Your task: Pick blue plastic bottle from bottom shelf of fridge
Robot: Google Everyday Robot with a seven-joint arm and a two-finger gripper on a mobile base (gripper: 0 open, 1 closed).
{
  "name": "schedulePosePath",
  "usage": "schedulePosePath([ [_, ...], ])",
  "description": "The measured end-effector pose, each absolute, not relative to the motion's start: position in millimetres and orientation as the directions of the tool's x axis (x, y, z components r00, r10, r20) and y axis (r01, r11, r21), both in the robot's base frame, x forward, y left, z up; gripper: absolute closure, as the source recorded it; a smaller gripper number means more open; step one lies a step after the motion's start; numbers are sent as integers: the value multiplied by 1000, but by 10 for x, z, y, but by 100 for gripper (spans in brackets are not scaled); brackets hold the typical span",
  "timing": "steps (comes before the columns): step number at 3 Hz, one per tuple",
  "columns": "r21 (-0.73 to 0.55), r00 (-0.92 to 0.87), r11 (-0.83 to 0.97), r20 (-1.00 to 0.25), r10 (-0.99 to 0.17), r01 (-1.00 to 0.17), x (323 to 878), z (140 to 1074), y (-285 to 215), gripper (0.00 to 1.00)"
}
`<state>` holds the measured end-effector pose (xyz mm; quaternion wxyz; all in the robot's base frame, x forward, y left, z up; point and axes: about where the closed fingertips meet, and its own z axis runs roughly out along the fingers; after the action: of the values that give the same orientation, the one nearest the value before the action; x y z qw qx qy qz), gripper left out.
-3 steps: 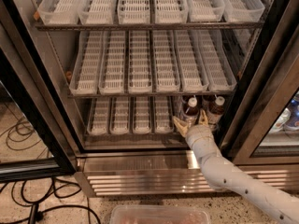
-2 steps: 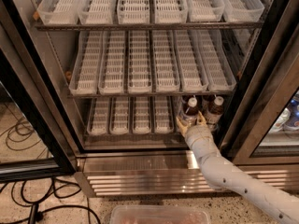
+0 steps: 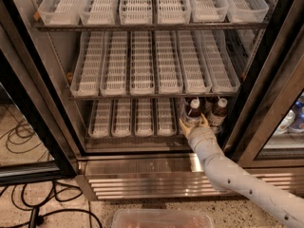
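The fridge (image 3: 142, 179) stands open, its racks lined with white slotted trays. On the bottom shelf (image 3: 128, 118), at the right end, stand two small bottles of dark drink with white caps and pale labels. The blue plastic bottle (image 3: 193, 109) is the left one; its twin (image 3: 218, 110) stands beside it. My gripper (image 3: 194, 123) reaches in from the lower right on its grey arm. It is closed, with one tan finger (image 3: 183, 126) left of the left bottle's base and the other to its right. The bottle stands upright on the shelf.
The black door frame (image 3: 259, 94) stands close to the right of the arm. The middle rack (image 3: 152, 95) hangs low over the bottles. A clear plastic bin (image 3: 161, 218) sits on the floor in front. Cables (image 3: 21, 134) lie on the floor at left.
My gripper has edged slightly forward and left into the shelf, closer around the left bottle. The bottles have not moved.
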<state>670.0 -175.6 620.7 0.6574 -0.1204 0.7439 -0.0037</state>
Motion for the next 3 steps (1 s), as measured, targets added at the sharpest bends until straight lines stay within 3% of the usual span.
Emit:
schedulePosePath([
  [3,-147,-77,971,-983,-164,-188,6578,6290,-1724,100],
])
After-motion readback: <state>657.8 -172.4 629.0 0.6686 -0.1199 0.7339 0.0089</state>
